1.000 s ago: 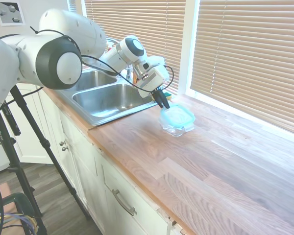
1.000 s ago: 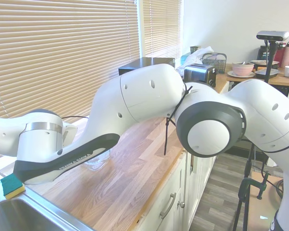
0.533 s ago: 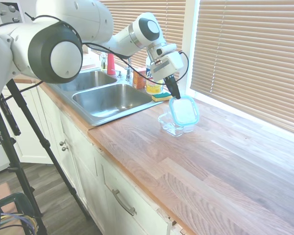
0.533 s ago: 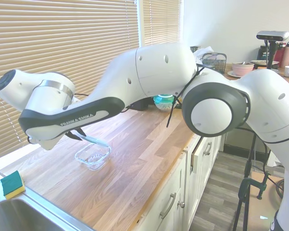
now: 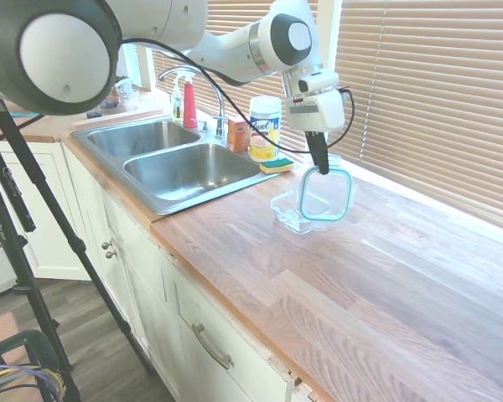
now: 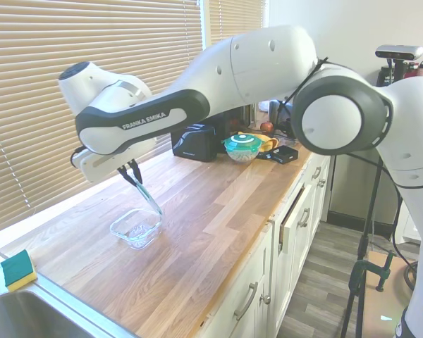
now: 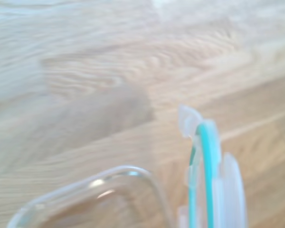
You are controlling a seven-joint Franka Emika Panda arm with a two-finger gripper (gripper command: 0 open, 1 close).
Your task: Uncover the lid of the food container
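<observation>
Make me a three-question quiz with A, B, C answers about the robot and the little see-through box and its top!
1. Where is the lid?
A. Snapped onto the food container
B. Hanging from the tool, above the counter
C. Lying in the sink

2. What colour is the lid's rim?
A. Teal
B. Red
C. Black

3. What state is the food container in?
A. Covered
B. Tipped on its side
C. Open on top, upright on the wooden counter

Answers:
1. B: the tool pinches the lid's top edge, and the lid hangs nearly upright.
2. A: a teal band runs round the clear panel, plain in the wrist view too.
3. C: the second exterior view shows the tub sitting flat, with nothing over its mouth.
</observation>
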